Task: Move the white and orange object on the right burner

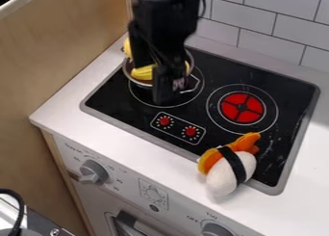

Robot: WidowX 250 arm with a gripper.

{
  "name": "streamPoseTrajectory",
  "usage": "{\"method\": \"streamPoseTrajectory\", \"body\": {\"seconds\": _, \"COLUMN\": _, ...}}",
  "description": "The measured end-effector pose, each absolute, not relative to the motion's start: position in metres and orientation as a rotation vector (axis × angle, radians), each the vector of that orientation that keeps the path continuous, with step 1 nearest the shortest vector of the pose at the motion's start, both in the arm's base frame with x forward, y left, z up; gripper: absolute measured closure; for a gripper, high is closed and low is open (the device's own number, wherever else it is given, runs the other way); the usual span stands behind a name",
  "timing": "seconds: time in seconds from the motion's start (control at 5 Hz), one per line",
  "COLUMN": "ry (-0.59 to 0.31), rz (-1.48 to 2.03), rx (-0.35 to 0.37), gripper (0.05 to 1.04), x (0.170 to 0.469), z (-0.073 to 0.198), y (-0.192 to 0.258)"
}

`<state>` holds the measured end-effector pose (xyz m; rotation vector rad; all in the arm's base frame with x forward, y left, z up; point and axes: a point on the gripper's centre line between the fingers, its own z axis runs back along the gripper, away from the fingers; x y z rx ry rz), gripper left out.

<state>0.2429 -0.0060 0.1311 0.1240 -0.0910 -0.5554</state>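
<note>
Tool (168,88), black, one: hangs over the left part of the black stovetop (110,99), in front of the pot (130,79); whether it is apart or together, cannot tell. White and orange object (229,165), soft, banded in black, one: lies well apart from the tool, below it and to its right in the view, across the stovetop's front rim and the white worktop (298,196). Right burner (241,108), red-centred, one: to the right of the tool, beyond the object, with nothing set on it. Yellow item (143,72), in the pot, by the tool. Progress: placement not done; judged outstanding are the approach, the grasp, the lift, the short carry to the burner and the release.
</note>
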Motion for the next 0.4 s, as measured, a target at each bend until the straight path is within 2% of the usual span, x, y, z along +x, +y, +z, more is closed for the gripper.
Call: {"method": "streamPoseTrajectory", "body": {"seconds": 0.4, "ry": -0.11, "rz": -0.459, "rx": 0.155, "gripper": 0.085, "x": 0.2472, "z": 0.1354, "y": -0.0011}}
